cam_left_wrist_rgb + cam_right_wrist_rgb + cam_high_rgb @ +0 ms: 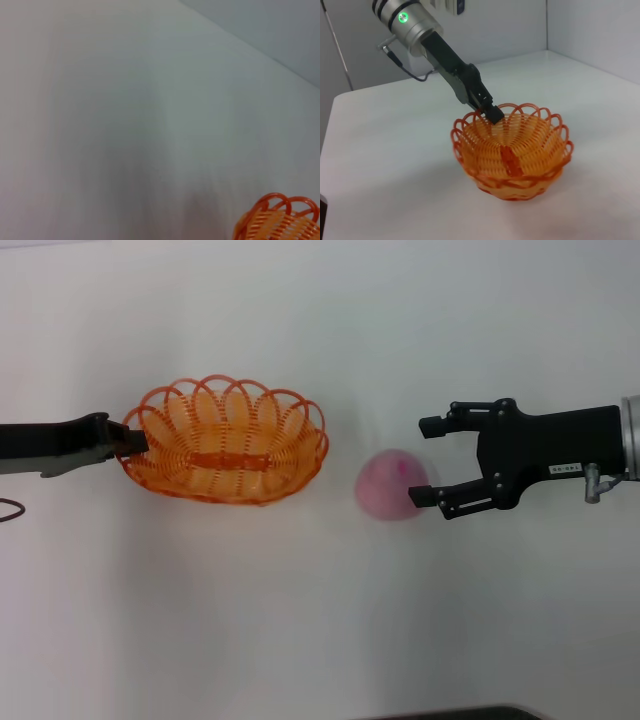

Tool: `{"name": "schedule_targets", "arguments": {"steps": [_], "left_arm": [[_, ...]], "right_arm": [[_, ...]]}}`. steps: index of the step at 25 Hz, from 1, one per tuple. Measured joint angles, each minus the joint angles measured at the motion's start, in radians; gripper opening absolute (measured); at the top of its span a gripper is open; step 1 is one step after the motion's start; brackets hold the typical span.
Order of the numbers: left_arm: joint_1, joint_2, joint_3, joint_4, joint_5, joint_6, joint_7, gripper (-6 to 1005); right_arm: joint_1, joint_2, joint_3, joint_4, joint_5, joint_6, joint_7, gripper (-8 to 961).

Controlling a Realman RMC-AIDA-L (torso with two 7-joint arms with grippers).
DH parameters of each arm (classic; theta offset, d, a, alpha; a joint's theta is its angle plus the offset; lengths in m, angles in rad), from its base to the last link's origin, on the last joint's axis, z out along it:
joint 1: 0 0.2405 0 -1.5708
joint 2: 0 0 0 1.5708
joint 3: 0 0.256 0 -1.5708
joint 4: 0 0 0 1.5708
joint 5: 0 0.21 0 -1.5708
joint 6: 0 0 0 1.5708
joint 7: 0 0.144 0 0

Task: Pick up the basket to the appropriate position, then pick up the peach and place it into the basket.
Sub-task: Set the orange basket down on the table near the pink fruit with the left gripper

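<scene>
The orange basket [222,440] is left of the middle of the white table. My left gripper [135,440] is shut on its left rim. The right wrist view shows that grip [487,111] and the empty basket [512,152]. A piece of the basket's rim shows in the left wrist view [280,220]. The pink peach [392,485] lies on the table to the right of the basket. My right gripper [425,462] is open just right of the peach, its nearer fingertip [422,497] at the peach's side. The peach does not show in either wrist view.
A dark edge [450,712] shows at the front of the head view. A thin cable loop [10,510] lies at the far left. The table's far edge and a wall [600,30] stand behind the basket.
</scene>
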Motion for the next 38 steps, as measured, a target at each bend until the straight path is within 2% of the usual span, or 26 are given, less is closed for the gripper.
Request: {"name": "schedule_targets", "arguments": {"steps": [5,20,38], "left_arm": [[0.026,0.000,0.070,0.000,-0.026,-0.070,-0.016,65],[0.078,0.000,0.158,0.004,-0.091,-0.166,-0.023,68],[0.107,0.000,0.168,-0.012,-0.124,-0.208,-0.020,74]], "right_arm": [[-0.005,0.000,0.001,-0.001,-0.002,0.004,-0.006,924],[-0.009,0.000,0.001,-0.001,-0.006,0.005,-0.008,924],[-0.009,0.000,0.001,-0.001,-0.005,0.005,-0.009,925]]}}
